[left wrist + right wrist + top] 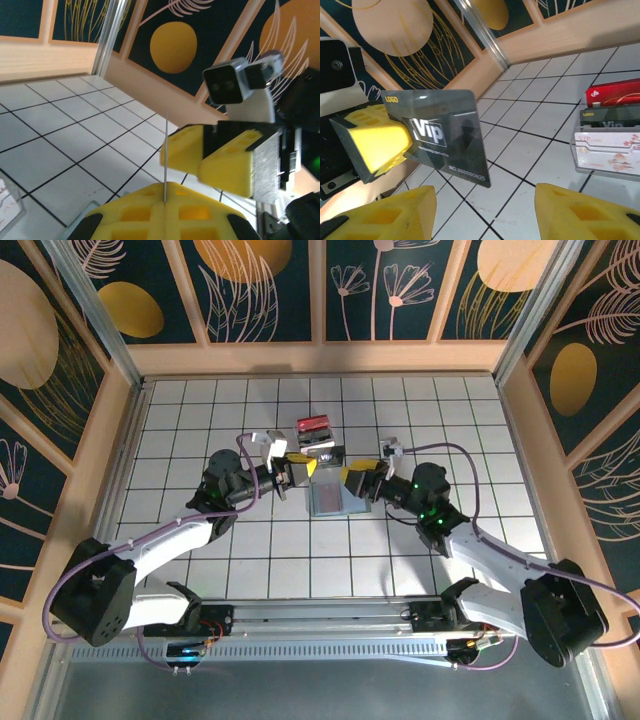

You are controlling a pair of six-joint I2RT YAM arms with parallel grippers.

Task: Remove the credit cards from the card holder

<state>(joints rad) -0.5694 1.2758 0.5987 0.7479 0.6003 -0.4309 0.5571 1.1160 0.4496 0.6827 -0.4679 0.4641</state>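
Left gripper (402, 144) clamped on short end of grey card (447, 135), held upright off the table just beside near-right corner of card holder (330, 498). Right gripper (485, 210) spread, empty, facing card. Card light, stiff, slick: pinch flat faces near free end.

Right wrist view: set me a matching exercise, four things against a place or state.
Things:
1 grey VIP card
2 red card
3 white-pink card
4 right claw

Places or states:
A open
B far row of the clear stand
C pinched in the left claw
D near row of the stand

Pairs: 1-C, 2-B, 3-D, 4-A
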